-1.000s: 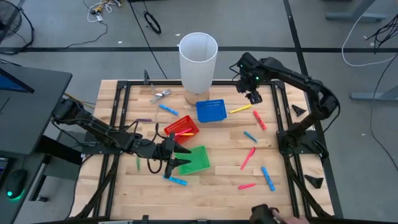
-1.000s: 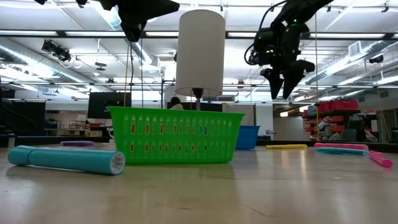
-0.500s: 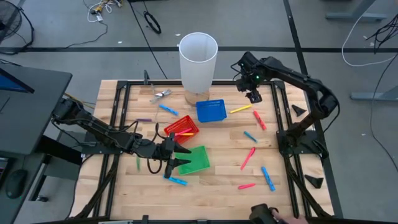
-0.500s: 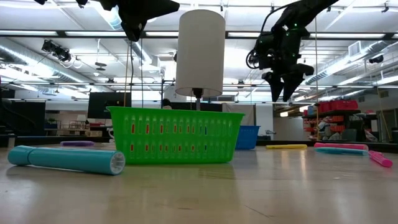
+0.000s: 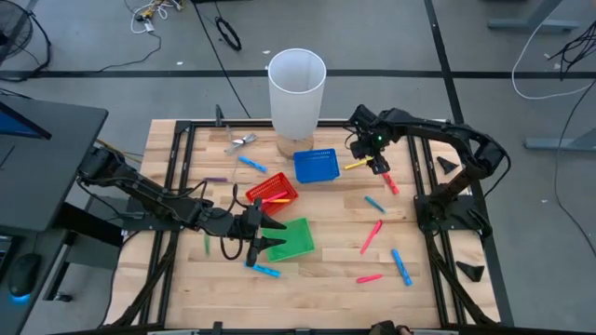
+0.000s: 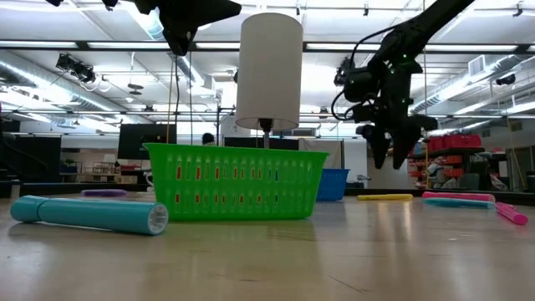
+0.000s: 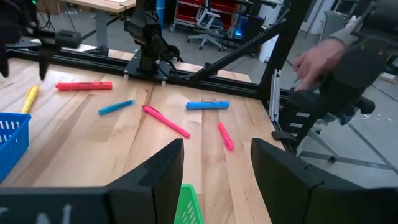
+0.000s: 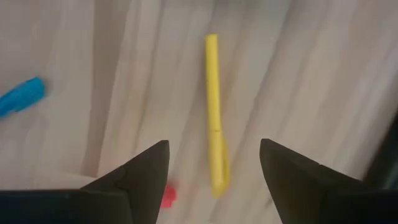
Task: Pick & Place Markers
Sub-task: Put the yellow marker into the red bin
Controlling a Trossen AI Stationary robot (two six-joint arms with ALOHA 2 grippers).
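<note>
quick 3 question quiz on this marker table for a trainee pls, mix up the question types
1. True or false: the right gripper hangs open above the yellow marker.
2. Which basket does the left gripper hover beside? A red B blue C green
3. Fill in: the tall white cylinder stands just behind the ____ basket.

Key:
1. true
2. C, the green basket
3. blue; the blue basket sits in front of it in the high view.
</note>
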